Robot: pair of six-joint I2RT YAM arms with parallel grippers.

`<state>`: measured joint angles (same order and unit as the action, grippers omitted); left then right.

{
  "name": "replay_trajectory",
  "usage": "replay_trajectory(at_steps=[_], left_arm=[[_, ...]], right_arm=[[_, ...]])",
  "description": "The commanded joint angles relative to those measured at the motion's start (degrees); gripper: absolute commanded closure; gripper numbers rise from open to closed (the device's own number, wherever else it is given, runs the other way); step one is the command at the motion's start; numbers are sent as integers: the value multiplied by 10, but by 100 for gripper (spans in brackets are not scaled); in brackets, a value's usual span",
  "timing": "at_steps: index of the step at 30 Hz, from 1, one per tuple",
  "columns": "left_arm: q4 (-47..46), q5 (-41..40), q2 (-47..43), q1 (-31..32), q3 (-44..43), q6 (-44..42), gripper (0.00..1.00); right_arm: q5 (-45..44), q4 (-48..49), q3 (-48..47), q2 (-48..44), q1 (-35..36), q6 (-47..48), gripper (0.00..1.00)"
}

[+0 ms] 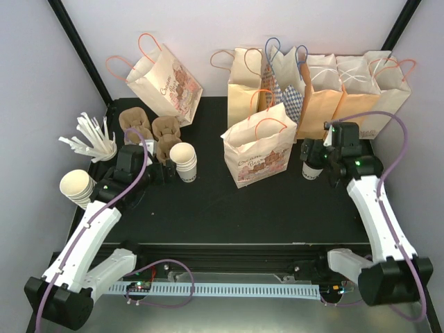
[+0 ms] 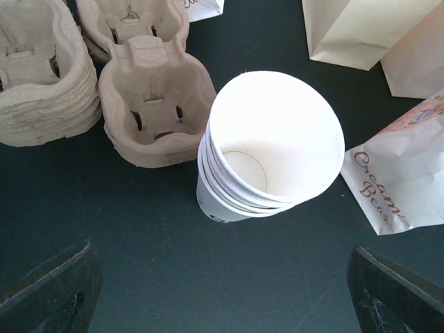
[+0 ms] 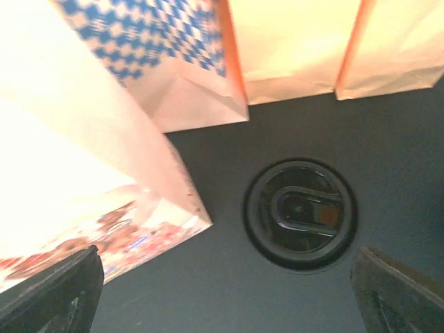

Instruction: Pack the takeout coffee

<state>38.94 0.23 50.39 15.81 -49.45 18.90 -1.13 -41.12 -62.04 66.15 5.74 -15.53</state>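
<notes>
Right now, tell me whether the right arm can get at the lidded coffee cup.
Probably yes. The right gripper hangs open above the coffee cup, nothing between them; the printed bag stands close on one side but apart from the cup.

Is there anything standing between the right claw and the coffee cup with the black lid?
Nothing visible does. In the right wrist view the coffee cup sits uncovered below the open right claw, with bare table around it. The printed paper bag stands to its left, apart from the lid.
</notes>
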Motion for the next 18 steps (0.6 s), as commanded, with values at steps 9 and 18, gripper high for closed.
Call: replay_trajectory(at_steps=[9, 18], left_arm=[[-1, 41, 50, -3, -24, -1, 6], [18, -22, 146, -3, -85, 42, 35]], right_arm=[[102, -19, 118, -131, -2, -105, 0], [208, 44, 232, -217, -2, -136, 1]])
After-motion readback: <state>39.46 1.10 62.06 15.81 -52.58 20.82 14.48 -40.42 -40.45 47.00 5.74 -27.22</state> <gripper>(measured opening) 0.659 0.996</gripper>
